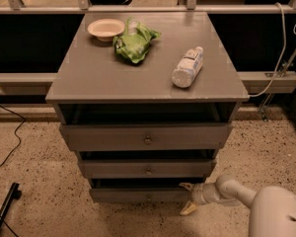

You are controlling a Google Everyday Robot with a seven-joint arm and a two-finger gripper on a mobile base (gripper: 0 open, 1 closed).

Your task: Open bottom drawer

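Grey wood is seen all over the cabinet (148, 137). On its tabletop (89, 73) a pale bowl (105, 28) is set at the far left. A green bag (134, 43) is laid just beside it, and a plastic bottle (187, 67) is laid on its side further right. The bottom drawer (138, 195) is found lowest, near the floor. At its right end the gripper (187, 197) is held, with its fingers spread apart.
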